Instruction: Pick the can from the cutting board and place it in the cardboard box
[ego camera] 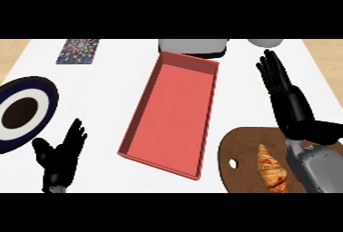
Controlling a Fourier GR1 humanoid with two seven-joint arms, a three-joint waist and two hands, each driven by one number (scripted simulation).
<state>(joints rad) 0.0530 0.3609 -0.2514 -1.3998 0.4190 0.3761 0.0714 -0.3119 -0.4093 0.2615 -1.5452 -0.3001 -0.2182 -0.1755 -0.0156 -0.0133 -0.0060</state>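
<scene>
A round brown cutting board lies at the lower right with a croissant on it; no can shows anywhere. The long red box sits open-topped in the middle of the counter with nothing in it. My right hand stretches away from me past the board's far edge, right of the box, with straight fingers that hold nothing. Its grey forearm covers the board's right side. My left hand rests open at the lower left, fingers up.
A dark-blue-rimmed plate with a brown centre sits at the left edge. A patterned tile lies at the back left. A grey appliance stands behind the box, and a white object is at the back right.
</scene>
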